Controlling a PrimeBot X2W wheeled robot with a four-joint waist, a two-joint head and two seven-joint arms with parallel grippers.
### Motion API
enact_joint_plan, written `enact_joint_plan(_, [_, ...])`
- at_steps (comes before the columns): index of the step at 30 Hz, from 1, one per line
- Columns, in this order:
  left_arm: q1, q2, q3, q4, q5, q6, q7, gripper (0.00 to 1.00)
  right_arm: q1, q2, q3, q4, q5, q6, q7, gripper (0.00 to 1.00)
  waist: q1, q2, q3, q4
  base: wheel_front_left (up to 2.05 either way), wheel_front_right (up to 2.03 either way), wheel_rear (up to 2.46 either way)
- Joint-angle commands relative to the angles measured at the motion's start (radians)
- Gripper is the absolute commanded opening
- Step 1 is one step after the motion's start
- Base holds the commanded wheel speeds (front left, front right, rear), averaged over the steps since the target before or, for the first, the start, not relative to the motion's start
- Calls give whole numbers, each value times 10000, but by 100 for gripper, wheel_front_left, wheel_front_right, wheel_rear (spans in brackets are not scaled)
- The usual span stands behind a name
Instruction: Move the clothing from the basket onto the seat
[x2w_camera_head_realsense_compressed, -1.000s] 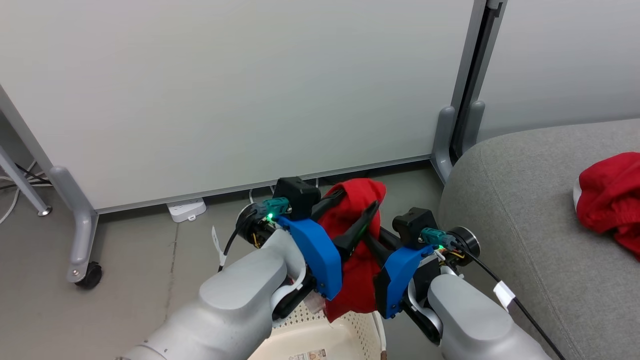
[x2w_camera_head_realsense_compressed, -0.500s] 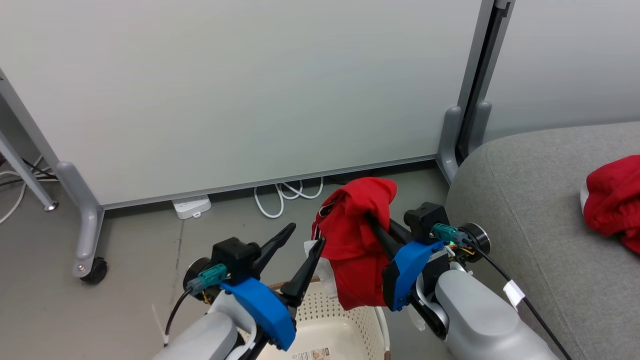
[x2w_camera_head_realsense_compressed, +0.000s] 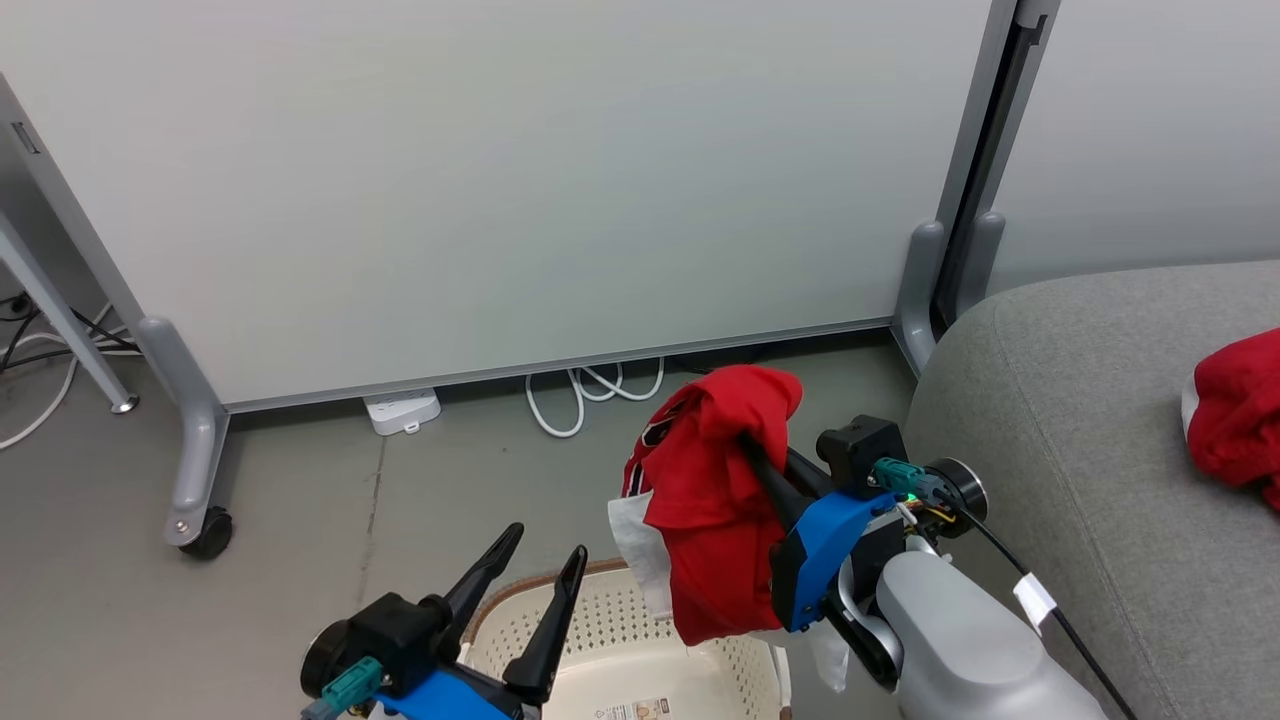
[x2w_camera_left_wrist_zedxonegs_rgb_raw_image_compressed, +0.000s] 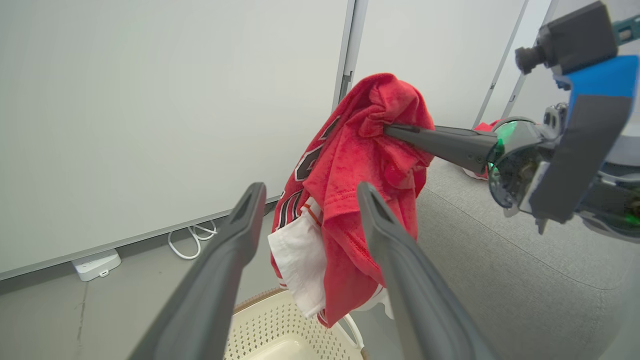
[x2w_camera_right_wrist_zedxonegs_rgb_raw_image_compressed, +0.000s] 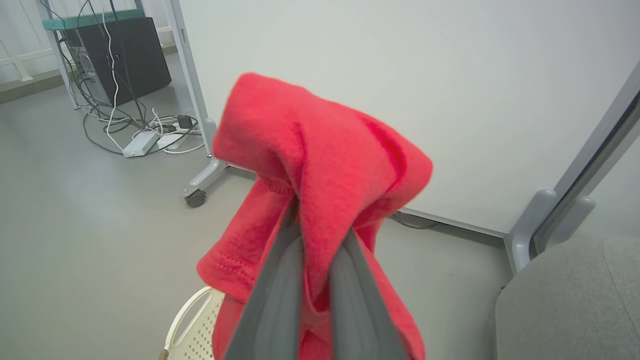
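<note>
Head view: right tool (x2w_camera_head_realsense_compressed: 748, 446) pinching clothing (x2w_camera_head_realsense_compressed: 705, 540) above basket (x2w_camera_head_realsense_compressed: 608, 622); left tool (x2w_camera_head_realsense_compressed: 547, 543) spread.

Grey forearm (x2w_camera_head_realsense_compressed: 950, 660), blue wrist covers (x2w_camera_head_realsense_compressed: 820, 545), black cameras (x2w_camera_head_realsense_compressed: 860, 445) (teal plugs (x2w_camera_head_realsense_compressed: 893, 472)), dark pincer fingers (x2w_camera_head_realsense_compressed: 552, 625).

I note the basket (x2w_camera_head_realsense_compressed: 625, 625) is cut off by the head view's bottom edge, its label (x2w_camera_head_realsense_compressed: 622, 711) unreadable. On the right gripper (x2w_camera_left_wrist_zedxonegs_rgb_raw_image_compressed: 390, 131), fingertips are buried in the red shirt (x2w_camera_head_realsense_compressed: 710, 520). The second red garment (x2w_camera_head_realsense_compressed: 1235, 420) on the seat (x2w_camera_head_realsense_compressed: 1080, 420) runs off the right edge.
</note>
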Motion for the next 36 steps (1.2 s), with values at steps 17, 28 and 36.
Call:
enact_joint_plan(17, [639,-474,1080,162,885,-456,-32,100,199,9,-231,-305,-238,-3,206,0,0,0,82,-39,0,0,0])
enact_joint_plan(28, [655,-576,1351,202,1053,-546,-31,100,244,2,-216,-487,-229,-3,288,0,0,0,92,-689,0,0,0])
enact_joint_plan(36, [656,-691,1373,146,1135,-568,-31,100,205,-29,-208,-548,-339,-3,372,0,0,0,159,-1899,0,0,0])
